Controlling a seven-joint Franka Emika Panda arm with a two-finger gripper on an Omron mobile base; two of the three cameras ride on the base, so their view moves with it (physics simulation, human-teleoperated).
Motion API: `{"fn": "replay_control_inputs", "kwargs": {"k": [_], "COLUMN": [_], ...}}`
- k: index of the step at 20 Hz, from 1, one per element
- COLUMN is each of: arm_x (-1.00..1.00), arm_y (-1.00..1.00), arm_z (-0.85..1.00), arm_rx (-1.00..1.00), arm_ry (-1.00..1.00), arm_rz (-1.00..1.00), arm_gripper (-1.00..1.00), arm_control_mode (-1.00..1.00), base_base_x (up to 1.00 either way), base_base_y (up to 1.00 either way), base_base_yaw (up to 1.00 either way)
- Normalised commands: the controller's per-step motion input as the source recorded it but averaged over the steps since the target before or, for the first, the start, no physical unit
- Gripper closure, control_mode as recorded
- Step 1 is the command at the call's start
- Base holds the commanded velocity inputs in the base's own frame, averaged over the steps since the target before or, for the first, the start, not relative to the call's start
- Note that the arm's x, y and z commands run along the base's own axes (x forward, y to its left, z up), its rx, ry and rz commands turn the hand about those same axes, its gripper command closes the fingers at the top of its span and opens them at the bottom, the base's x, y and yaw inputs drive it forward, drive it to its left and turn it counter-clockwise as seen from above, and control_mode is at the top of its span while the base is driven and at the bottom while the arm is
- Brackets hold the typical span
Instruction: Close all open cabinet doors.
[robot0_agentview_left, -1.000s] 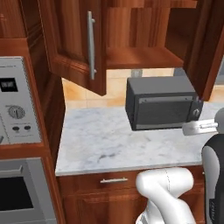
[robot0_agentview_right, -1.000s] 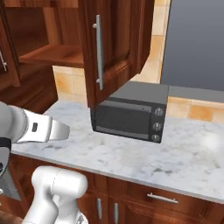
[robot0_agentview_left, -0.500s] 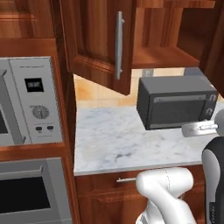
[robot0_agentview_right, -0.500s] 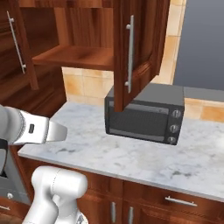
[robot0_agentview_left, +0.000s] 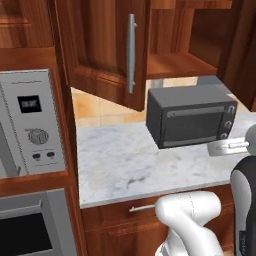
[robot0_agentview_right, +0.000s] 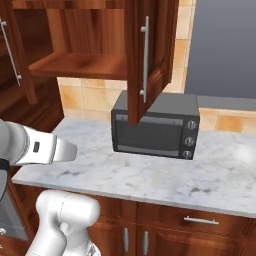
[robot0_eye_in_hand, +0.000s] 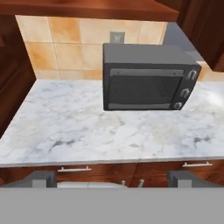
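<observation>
Above the marble worktop (robot0_agentview_left: 115, 160), a cabinet door (robot0_agentview_left: 102, 47) with a silver bar handle (robot0_agentview_left: 131, 52) stands swung open over a dark toaster oven (robot0_agentview_left: 192, 117). End effector (robot0_eye_in_hand: 111, 183) fingertips sit wide apart, released, holding nothing.

obstacles: open cabinet door (robot0_agentview_right: 145, 55) overhangs toaster oven (robot0_agentview_right: 155, 125) | free: marble counter (robot0_eye_in_hand: 78, 131) left of oven

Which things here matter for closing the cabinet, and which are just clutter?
Job:
open left door
open right door
gripper

Just there:
toaster oven
counter
wall oven panel
drawer fronts
</observation>
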Motion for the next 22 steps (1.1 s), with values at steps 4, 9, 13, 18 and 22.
{"fn": "replay_control_inputs", "kwargs": {"k": [4, 9, 13, 18, 22], "arm_x": [0.0, 0.0, 0.0, 0.0, 0.0], "arm_y": [0.0, 0.0, 0.0, 0.0, 0.0], "arm_z": [0.0, 0.0, 0.0, 0.0, 0.0], "arm_rx": [0.0, 0.0, 0.0, 0.0, 0.0], "arm_ry": [0.0, 0.0, 0.0, 0.0, 0.0], "arm_rz": [0.0, 0.0, 0.0, 0.0, 0.0], "arm_gripper": [-1.0, -1.0, -1.0, -1.0, -1.0], "arm_control_mode": [1.0, 1.0, 1.0, 1.0, 1.0], "base_base_x": [0.42, 0.39, 0.37, 0.32, 0.06], "base_base_y": [0.36, 0.2, 0.04, 0.1, 0.02], "base_base_yaw": [-0.13, -0.01, 0.0, 0.02, 0.01]}}
